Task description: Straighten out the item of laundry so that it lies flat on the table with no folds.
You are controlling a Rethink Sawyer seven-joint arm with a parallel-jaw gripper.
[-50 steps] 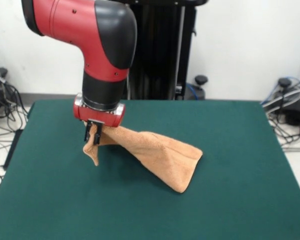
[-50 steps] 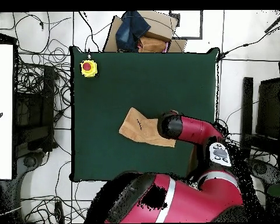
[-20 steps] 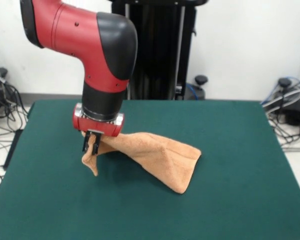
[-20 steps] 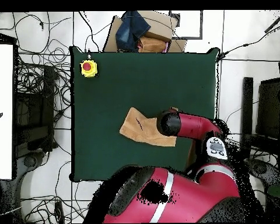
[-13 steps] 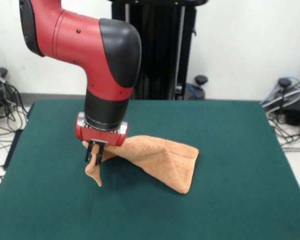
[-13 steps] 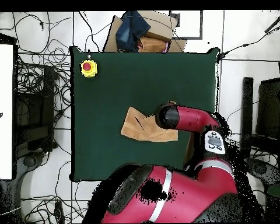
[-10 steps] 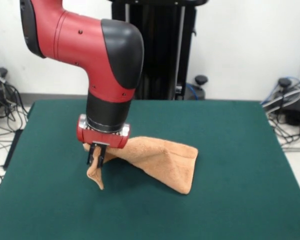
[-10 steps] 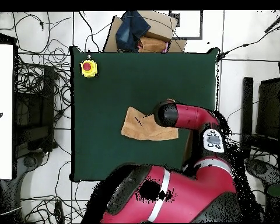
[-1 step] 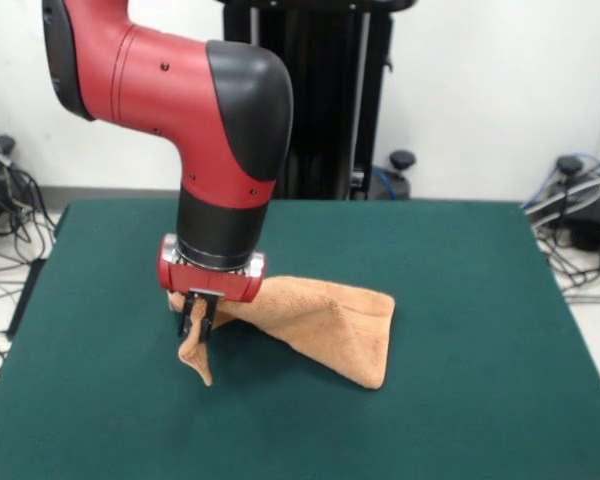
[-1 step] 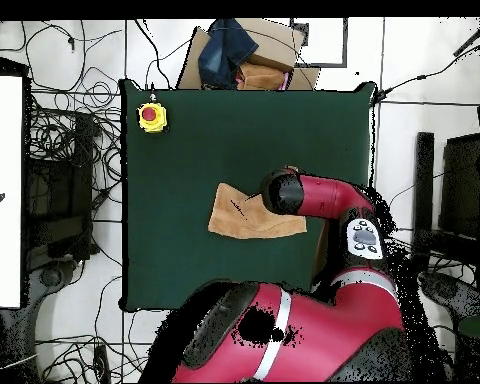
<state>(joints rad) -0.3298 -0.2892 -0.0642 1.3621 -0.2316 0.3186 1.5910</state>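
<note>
The item of laundry [image 9: 325, 320], a peach-orange terry towel, hangs stretched from my gripper [image 9: 196, 319] down to the table [image 9: 460, 300]. One corner is lifted and droops below the fingers; the far end rests bunched on the green top. My gripper is shut on that corner, left of the towel's middle in the front view. From overhead the towel [image 10: 234, 216] lies near the table's centre [image 10: 184, 160], its right part hidden under my arm's wrist [image 10: 282, 192], which also hides the gripper.
A yellow box with a red button [image 10: 151, 117] sits at a table corner in the overhead view. Cardboard and dark cloth [image 10: 239, 55] lie beyond the table edge. Cables cover the floor around the table. A black stand [image 9: 320, 100] rises behind it.
My gripper has carried the held corner toward the camera and slightly right in the front view, and lower. The towel has bunched shorter; its resting end has barely shifted.
</note>
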